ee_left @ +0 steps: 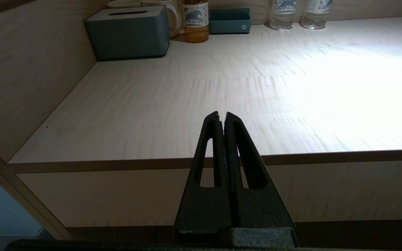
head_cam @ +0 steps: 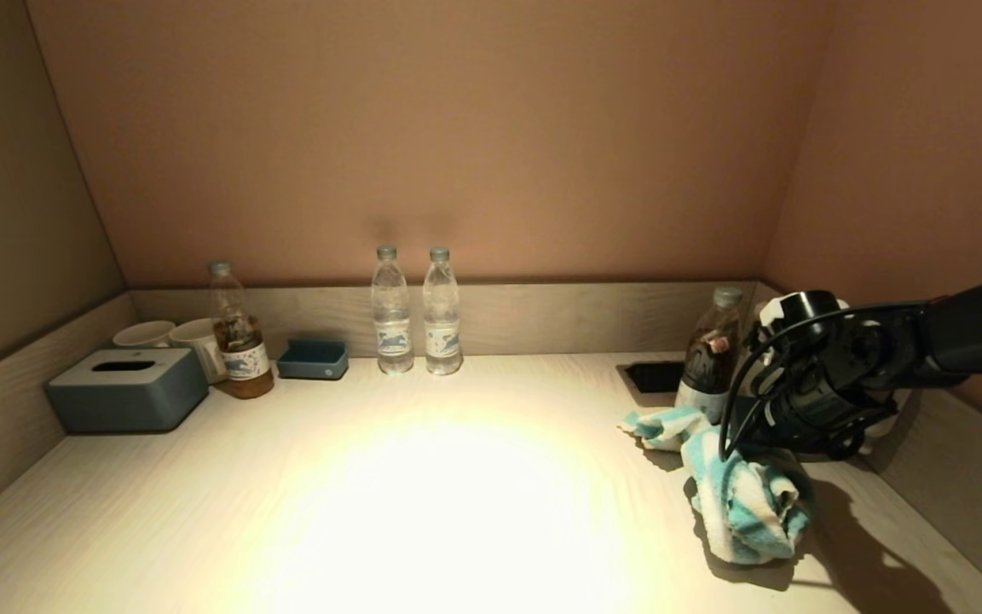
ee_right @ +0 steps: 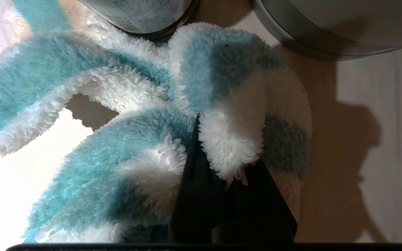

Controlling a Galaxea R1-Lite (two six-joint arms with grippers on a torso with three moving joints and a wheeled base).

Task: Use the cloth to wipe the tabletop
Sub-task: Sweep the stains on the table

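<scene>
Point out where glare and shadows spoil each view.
Head view: glare washes out the pale wood tabletop; the right gripper shadows it beside the teal-and-white fluffy cloth. Left wrist view: glare far side, left gripper dim. Right wrist view: shadow beside the cloth.

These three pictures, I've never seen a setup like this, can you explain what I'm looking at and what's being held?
This is a two-armed robot at a pale wooden tabletop set in an alcove. The wide picture comes from a camera on its head; the other two come from cameras on its wrists, looking along the fingers.

The right gripper, at the right side of the tabletop, is shut on a fluffy teal-and-white cloth that trails onto the surface beside a dark bottle. The left gripper is shut, empty and parked off the front edge.

Along the back stand two clear water bottles. At the left are a grey tissue box, two white mugs, a bottle of amber liquid and a small blue tray.
</scene>
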